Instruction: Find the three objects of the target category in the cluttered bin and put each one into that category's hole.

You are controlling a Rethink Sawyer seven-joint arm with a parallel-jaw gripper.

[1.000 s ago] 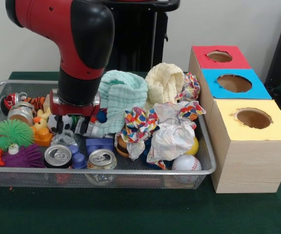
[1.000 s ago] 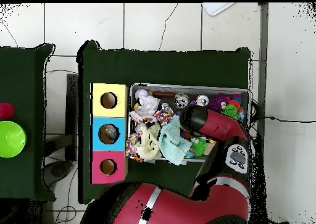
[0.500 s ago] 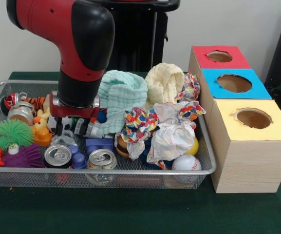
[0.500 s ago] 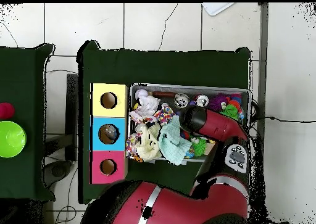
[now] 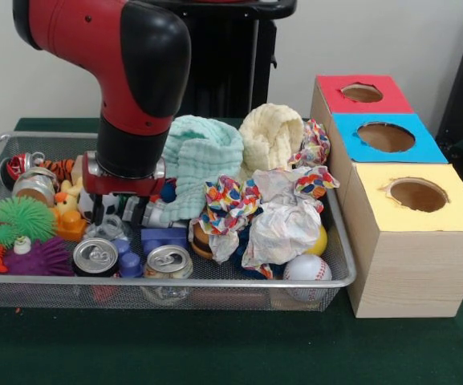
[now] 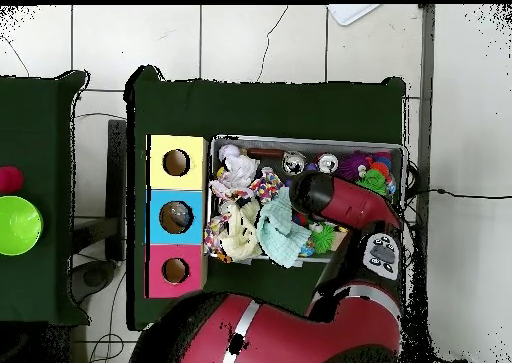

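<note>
Wire mesh bin brimming with toys, gripper hanging low among clutter, fingers spread wide, drink cans sitting near front rim

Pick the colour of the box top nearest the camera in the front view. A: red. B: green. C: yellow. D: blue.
C: the yellow-topped box sits closest to the camera, with the blue-topped box behind it and the red-topped box farthest back, all beside the wire mesh tray.

Robot lab: pedestal arm, sorting boxes.
</note>
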